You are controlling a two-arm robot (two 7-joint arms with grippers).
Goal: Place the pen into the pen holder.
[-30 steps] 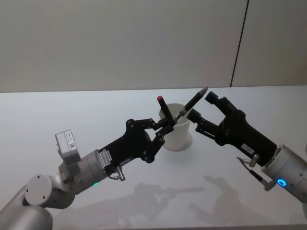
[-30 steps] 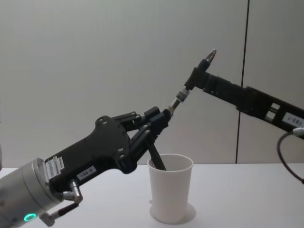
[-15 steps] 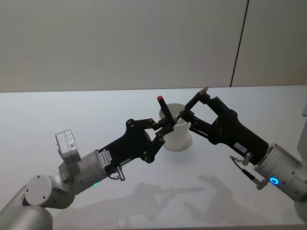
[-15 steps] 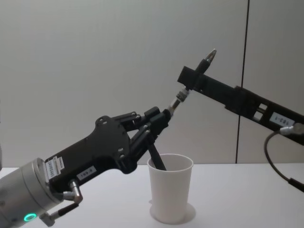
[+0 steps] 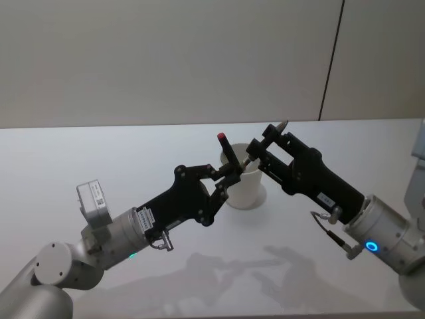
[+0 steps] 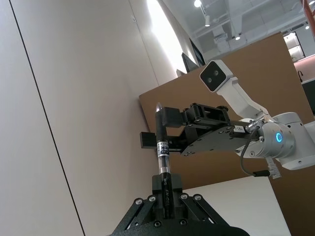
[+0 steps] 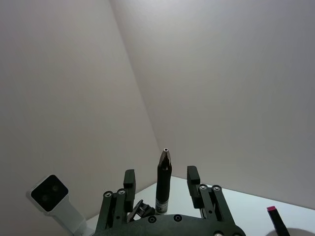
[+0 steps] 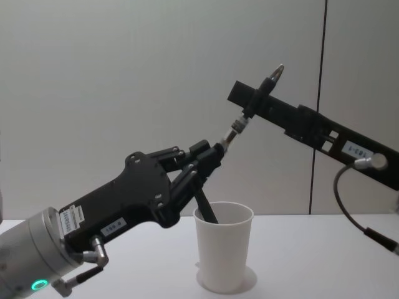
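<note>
A black pen (image 5: pixel 263 141) with a silver tip slants up over the white paper-cup pen holder (image 5: pixel 246 189). My left gripper (image 5: pixel 230 178) is shut on its lower end, just left of the cup's rim. My right gripper (image 5: pixel 263 137) is open. Its fingers (image 7: pixel 193 176) stand on either side of the pen's (image 7: pixel 164 182) upper part, apart from it. From the chest, the pen (image 8: pixel 251 107) rises from the left gripper (image 8: pixel 211 156) past the right gripper (image 8: pixel 252 98), above the cup (image 8: pixel 224 255). A second dark pen with a red end (image 5: pixel 222 138) leans inside the cup.
The white table (image 5: pixel 99 159) stretches around the cup, with a plain grey wall (image 5: pixel 166 60) behind it. Both forearms reach in over the front half of the table, the left arm (image 5: pixel 126 229) from the lower left and the right arm (image 5: pixel 372 236) from the lower right.
My right gripper has moved in to the left, so that its open fingers now straddle the pen's upper part. The left gripper, the pen and the cup have stayed still.
</note>
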